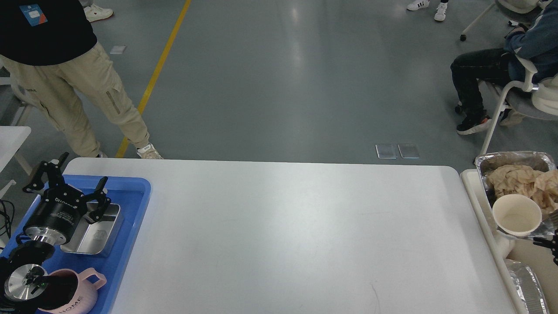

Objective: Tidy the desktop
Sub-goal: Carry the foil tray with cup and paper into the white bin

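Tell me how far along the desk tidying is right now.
Mostly done: the desktop shows nothing loose on its white middle. In hand: the foil tray with crumpled brown paper and the paper cup sits over the beige bin at the right edge. Left: dropping it. The blue tray holds a steel container and pink mug.
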